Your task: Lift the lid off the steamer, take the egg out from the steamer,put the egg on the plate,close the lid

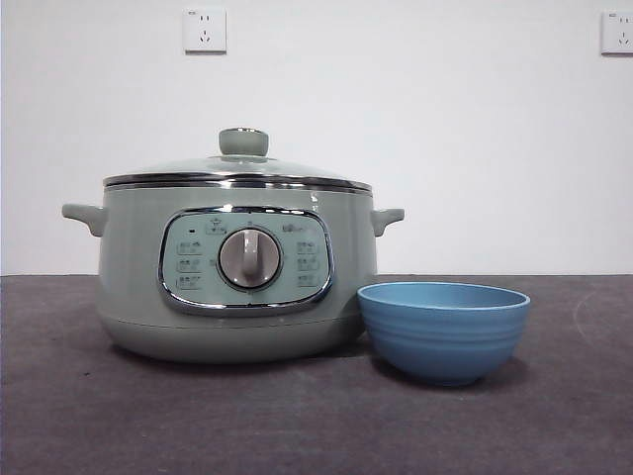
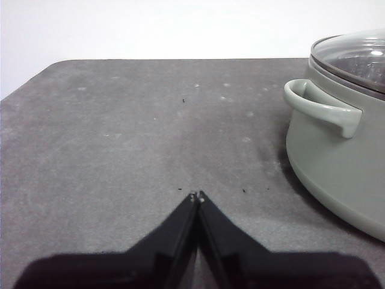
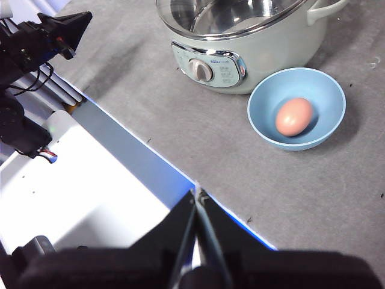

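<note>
**Resting egg in the blue plate, lid seated on the steamer**

Sitting closed on the grey table (image 1: 89,416), the steamer (image 1: 134,287) wears the lid (image 1: 237,170) squarely on its rim, knob upward. Just right of it and a little nearer stands the plate (image 1: 443,332), close against the steamer's base; seen from above, the egg (image 3: 294,117) lies inside it. Both arms wait clear of these things. Left gripper (image 2: 196,195) hangs over bare table left of the steamer, jaws pressed together on nothing. Right gripper (image 3: 197,194) is held high over the table's near edge, jaws likewise together and empty.
</note>
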Available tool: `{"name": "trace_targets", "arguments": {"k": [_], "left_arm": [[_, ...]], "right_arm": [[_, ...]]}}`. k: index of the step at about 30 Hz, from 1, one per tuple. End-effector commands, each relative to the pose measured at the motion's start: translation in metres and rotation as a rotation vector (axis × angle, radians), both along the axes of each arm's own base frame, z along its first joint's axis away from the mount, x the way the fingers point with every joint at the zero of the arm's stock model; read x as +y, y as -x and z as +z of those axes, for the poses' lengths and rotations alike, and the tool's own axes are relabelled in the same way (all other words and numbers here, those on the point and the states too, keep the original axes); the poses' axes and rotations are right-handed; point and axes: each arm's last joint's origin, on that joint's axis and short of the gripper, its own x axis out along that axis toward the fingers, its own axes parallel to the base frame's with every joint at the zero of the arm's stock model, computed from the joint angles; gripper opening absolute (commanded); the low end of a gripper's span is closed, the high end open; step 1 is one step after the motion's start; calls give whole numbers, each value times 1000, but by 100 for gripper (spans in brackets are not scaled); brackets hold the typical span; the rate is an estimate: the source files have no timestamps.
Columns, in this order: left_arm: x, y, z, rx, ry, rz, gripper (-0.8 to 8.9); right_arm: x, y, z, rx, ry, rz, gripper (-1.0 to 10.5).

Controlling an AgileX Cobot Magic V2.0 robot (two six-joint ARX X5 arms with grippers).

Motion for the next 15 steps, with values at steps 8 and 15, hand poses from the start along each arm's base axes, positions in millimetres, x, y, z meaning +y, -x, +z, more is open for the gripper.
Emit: {"name": "trace_targets", "arguments": {"k": [8,15], "left_arm": [[0,-1,-4,6,7,4,-4],[0,-1,-4,6,7,4,-4]], "right_arm": [[1,-1,-1,-7,-4,-2,1],[-9,1,18,-396,-69,-7,1]]}}
